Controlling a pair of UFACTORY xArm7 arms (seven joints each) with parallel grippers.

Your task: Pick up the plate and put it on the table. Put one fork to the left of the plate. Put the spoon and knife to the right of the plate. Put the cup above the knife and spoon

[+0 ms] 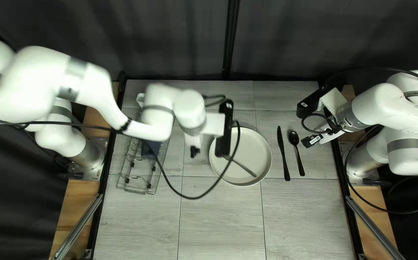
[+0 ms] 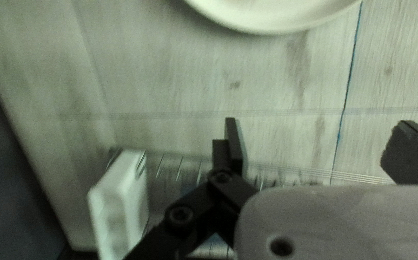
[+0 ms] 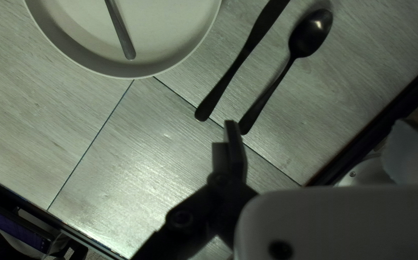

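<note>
Taking the plate (image 1: 261, 154) as a clock seen from above, with twelve toward the curtain (image 1: 286, 38), the job in hand looks to be getting the fork (image 1: 247, 169) off the plate and down at nine o'clock. It lies across the plate, handle toward half past four, its head hidden under the left arm (image 1: 156, 115) (so I take it for the fork without seeing tines). The left gripper (image 2: 317, 139) is spread wide, nothing between its fingers, above the gap between the plate and the wire rack (image 1: 146, 185) at nine o'clock. The right gripper (image 3: 315, 130) is parted wide too and holds nothing.

Bring the left fingers over the middle of the handle, one each side, turned square to its slant. Go down gently: the handle is thin and slick, and fingertips pressed on the plate could skid it. Close, lift straight up until it clears the raised rim, then swing toward nine. Turn the fork so its head points to twelve and lower it flat just beside the plate, well short of the rack's wires, before letting go.

The knife (image 1: 282, 153) and spoon (image 1: 296, 151) already lie at three o'clock, so keep the right arm (image 1: 387, 108) off them. I can't pick out a cup; its spot would be near two o'clock
</note>
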